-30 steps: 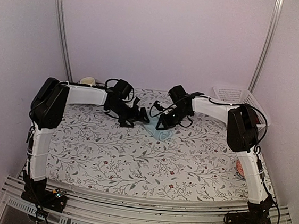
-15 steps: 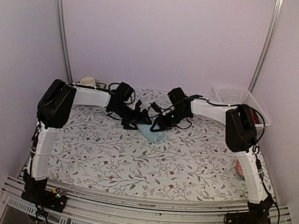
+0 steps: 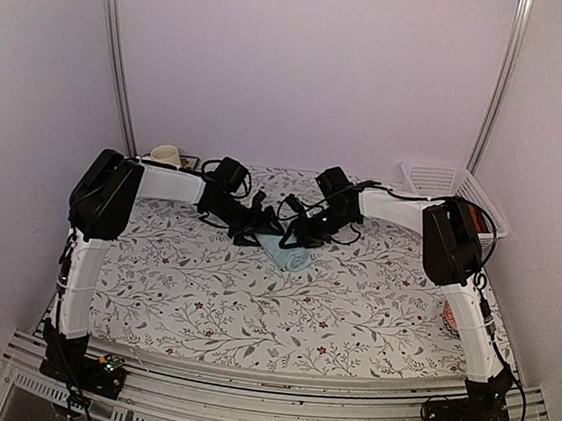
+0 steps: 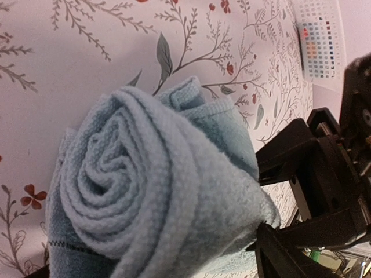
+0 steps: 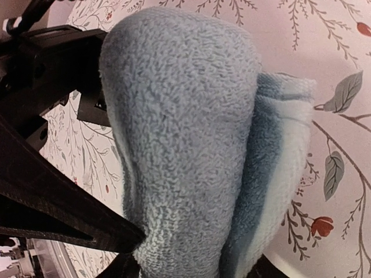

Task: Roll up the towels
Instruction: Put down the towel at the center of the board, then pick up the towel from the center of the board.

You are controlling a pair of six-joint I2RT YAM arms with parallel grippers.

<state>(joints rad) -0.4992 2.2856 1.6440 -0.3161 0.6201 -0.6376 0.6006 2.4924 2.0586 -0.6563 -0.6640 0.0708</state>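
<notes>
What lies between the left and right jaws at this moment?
The rolled pale blue towel, lying on the floral table cover. The top external view shows it between the jaws; each wrist view shows it close up.

Both your arms fold inward, elbows raised at the sides, forearms sloping down toward the centre. There the left end effector (image 3: 256,231) and right end effector (image 3: 295,234) face each other closely; jaw spread unclear.

The pale blue towel (image 4: 156,191) is rough terry cloth; the table cover (image 4: 69,63) smooth, matt.
</notes>
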